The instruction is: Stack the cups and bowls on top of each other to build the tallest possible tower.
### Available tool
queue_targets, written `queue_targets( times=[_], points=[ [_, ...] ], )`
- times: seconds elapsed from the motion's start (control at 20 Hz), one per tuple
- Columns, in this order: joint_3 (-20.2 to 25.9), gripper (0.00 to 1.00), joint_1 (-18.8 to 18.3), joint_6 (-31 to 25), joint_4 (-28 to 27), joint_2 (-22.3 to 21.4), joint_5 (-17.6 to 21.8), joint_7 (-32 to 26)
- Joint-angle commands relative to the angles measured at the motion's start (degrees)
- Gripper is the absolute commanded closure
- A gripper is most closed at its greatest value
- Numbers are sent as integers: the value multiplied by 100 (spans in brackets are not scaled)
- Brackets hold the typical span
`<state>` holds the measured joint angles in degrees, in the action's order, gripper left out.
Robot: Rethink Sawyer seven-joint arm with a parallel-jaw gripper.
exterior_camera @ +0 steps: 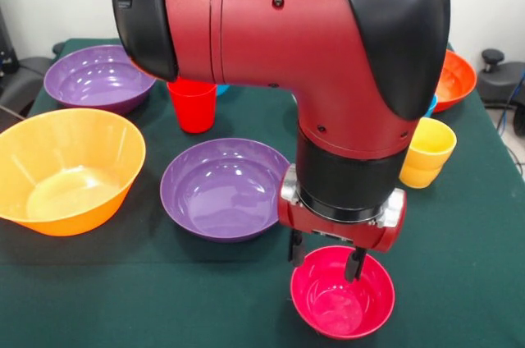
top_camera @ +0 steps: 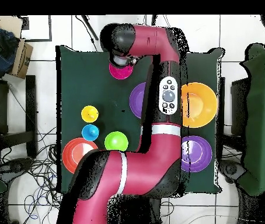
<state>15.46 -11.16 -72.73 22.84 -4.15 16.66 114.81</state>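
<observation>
My gripper [exterior_camera: 324,258] hangs open over the small magenta-pink bowl [exterior_camera: 343,295] at the table's front edge. Both fingers are still above the bowl. The bowl also shows in the overhead view [top_camera: 119,71]. A big purple bowl [exterior_camera: 224,188] sits just left of the gripper, and a second purple bowl [exterior_camera: 98,77] at the back left. The big yellow-orange bowl [exterior_camera: 66,169] is at the left. A red cup [exterior_camera: 193,106] stands behind the middle purple bowl. A yellow cup [exterior_camera: 426,151] stands right of the arm.
An orange bowl [exterior_camera: 454,79] sits at the back right. The overhead view shows a green bowl [top_camera: 115,141] and a light blue round piece [top_camera: 90,132] beside the yellow cup [top_camera: 90,113]. The arm hides the table's middle. Other tables stand on either side of the table.
</observation>
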Motion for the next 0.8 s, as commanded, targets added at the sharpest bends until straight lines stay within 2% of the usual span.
queue_targets(
  times=[0.05,0.3,0.5,0.8],
  points=[
    [212,0,118,-510,125,2,193,-1086],
    [160,0,120,-431,322,-91,139,-1051],
    [58,0,99,-223,787,-299,39,-980],
    [7,0,91,-182,1029,-452,4,-1006]
  ],
)
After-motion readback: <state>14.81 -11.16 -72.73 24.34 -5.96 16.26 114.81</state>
